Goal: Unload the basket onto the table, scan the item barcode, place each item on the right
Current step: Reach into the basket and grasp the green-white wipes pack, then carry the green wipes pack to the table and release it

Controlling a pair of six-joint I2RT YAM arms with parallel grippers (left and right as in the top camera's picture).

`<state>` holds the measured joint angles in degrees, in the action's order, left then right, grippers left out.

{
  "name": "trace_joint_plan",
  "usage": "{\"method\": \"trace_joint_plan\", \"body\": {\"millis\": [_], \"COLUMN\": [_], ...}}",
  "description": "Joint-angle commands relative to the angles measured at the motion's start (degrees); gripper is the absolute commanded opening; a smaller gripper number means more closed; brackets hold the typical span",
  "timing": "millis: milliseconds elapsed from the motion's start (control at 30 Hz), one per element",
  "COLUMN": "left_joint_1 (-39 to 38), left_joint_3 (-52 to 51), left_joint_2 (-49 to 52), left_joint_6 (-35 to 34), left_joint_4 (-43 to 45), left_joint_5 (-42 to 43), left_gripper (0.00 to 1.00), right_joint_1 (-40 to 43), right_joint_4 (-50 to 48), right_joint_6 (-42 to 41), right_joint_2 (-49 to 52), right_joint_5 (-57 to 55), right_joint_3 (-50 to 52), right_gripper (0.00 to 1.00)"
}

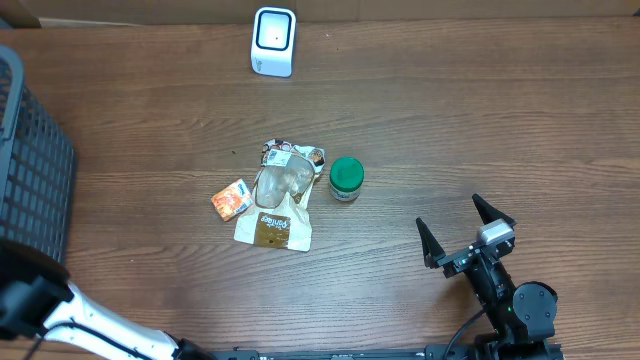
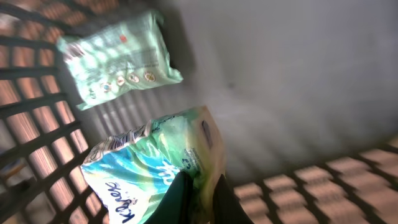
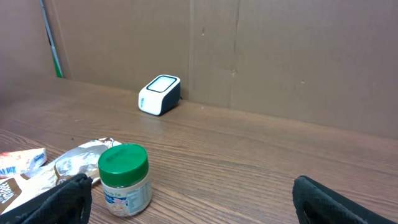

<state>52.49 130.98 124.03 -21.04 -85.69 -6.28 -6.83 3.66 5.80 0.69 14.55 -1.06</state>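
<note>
From overhead, I see the scanner (image 1: 272,42) standing at the far edge of the desk (image 1: 480,110), a pouch (image 1: 275,205), a green-lidded jar (image 1: 346,178) and a small orange packet (image 1: 232,199) bunched mid-desk, and the black basket (image 1: 30,160) at the left edge; my left arm (image 1: 95,325) reaches toward that basket, while the right fingers (image 1: 430,245) rest near the front, spread wide with nothing between them. Through the left wrist camera I look down into the basket, where the left fingers (image 2: 186,196) are pinched shut on the edge of a blue-and-green tissue pack (image 2: 149,158), a second pale green pack (image 2: 115,59) lying well apart. I can see a barcode on the held pack here. The right wrist camera shows the scanner across the desk and the jar just ahead. I judge this the pick-up step; next I must lift the pack clear of the basket wall, carry it to the scanner and turn its barcode toward the window.
</note>
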Motion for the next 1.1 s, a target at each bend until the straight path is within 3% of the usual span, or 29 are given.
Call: {"method": "trace_joint_plan", "body": {"millis": [0,133,367,667,867,1067], "left_joint_1": [-1.25,-4.48,-14.32,-28.70,-39.32,-47.04], "left_joint_3": [2.86,2.86,2.84,1.31,-11.19,-28.09], "left_joint_2": [-13.22,-24.85,-38.95,-43.04,-43.17,-43.17], "left_joint_6": [-1.79,-2.34,-2.27,0.72,0.68,-0.13], "left_joint_4": [0.61,0.68,0.11,-9.86,-9.99,-2.69], "left_joint_5": [8.11,16.17,12.90,11.15,8.13,7.30], "left_gripper": [0.04,0.04,0.04,0.04,0.04,0.05], "right_joint_1": [0.04,0.04,0.04,0.04,0.04,0.04], "right_joint_4": [-0.35,-0.35,-0.35,-0.35,-0.35,-0.35], "right_joint_6": [-0.02,-0.02,-0.02,-0.02,-0.02,-0.02], "right_joint_2": [-0.52,-0.52,-0.52,-0.52,-0.52,-0.52], "right_joint_5": [-0.74,-0.74,-0.74,-0.76,-0.74,-0.74], "right_joint_3": [0.61,0.61,0.61,0.61,0.61,0.61], "right_gripper": [1.00,1.00,1.00,1.00,1.00,1.00]}}
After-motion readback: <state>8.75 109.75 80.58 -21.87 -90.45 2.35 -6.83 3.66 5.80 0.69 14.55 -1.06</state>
